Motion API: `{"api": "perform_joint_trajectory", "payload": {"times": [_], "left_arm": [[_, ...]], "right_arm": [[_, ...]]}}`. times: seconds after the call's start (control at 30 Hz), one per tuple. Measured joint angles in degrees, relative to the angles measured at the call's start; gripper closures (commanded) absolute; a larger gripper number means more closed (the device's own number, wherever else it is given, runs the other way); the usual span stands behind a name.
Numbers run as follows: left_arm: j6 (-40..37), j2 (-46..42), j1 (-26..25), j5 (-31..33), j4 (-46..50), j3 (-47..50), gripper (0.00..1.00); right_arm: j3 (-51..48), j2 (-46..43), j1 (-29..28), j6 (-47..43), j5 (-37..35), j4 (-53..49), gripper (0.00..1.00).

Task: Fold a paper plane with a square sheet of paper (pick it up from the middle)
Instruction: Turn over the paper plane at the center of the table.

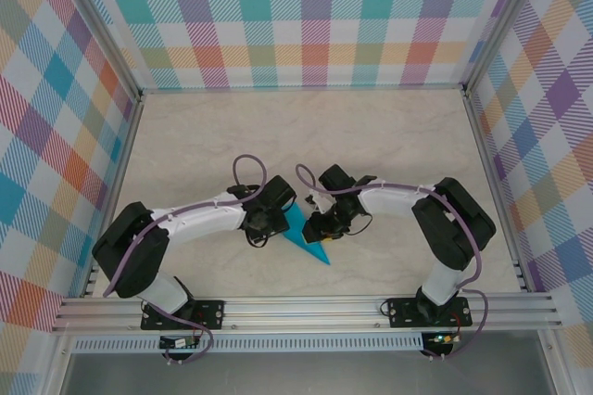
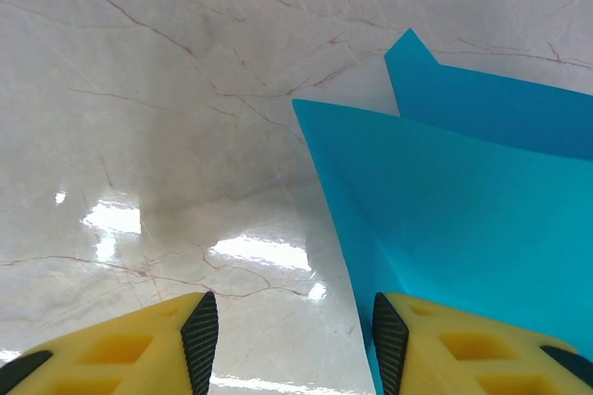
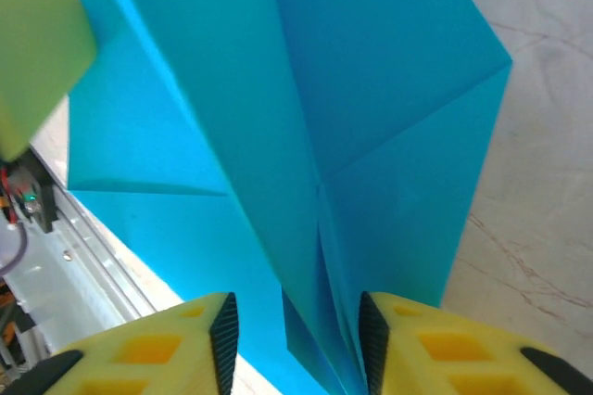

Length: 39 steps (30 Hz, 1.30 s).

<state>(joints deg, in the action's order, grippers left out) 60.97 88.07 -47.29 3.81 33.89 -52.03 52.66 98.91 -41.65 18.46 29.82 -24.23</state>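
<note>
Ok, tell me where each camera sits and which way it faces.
Top external: above and behind, looking down on the table; both arms show.
Left wrist: low, facing the table and the teal paper; the left end effector shows.
Right wrist: close over the paper's folds; the right end effector shows.
Shared: the teal paper, in both wrist views.

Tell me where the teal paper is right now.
In the top view the teal paper is near the table's middle, between the left gripper and right gripper, tip toward the near edge.
</note>
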Motion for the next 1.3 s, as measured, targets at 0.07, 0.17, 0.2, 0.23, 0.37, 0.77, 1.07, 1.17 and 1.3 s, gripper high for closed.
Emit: {"api": "perform_joint_trajectory", "payload": {"times": [0.07, 0.17, 0.2, 0.23, 0.37, 0.77, 1.07, 1.17, 1.3], "left_arm": [[0.2, -0.5, 0.0, 0.3, 0.0, 0.3, 0.5], [0.8, -1.5, 0.0, 0.8, 0.0, 0.9, 0.5], [1.1, -2.0, 0.0, 1.2, 0.0, 1.2, 0.5], [1.3, -2.6, 0.0, 1.7, 0.1, 1.4, 0.5], [2.8, -7.3, 0.0, 4.5, 0.7, 2.7, 0.49], [7.2, -24.0, 0.2, 13.3, 3.5, 9.0, 0.46], [7.4, -25.1, 0.8, 13.4, 3.9, 10.0, 0.45], [7.4, -25.9, 1.3, 13.4, 4.0, 10.4, 0.45], [7.4, -26.2, 1.8, 13.4, 3.9, 11.0, 0.45]], "right_arm": [[0.0, 0.0, -0.4, -0.3, -0.9, -0.4, 0.73], [0.2, 0.0, -1.1, -0.7, -2.3, -0.9, 0.85], [0.3, 0.0, -1.4, -0.8, -3.0, -1.2, 0.89], [0.5, 0.0, -1.7, -0.9, -3.8, -1.5, 0.94], [1.6, -0.7, -2.5, 0.4, -8.5, -2.9, 1.0], [15.4, -2.2, -2.6, 11.0, -34.7, -13.9, 1.0], [24.2, 11.1, -2.6, 17.4, -39.4, -18.5, 0.94], [25.3, 12.7, -2.6, 18.6, -39.4, -19.1, 0.87], [25.6, 13.1, -2.6, 19.3, -39.2, -19.1, 0.82]]}}
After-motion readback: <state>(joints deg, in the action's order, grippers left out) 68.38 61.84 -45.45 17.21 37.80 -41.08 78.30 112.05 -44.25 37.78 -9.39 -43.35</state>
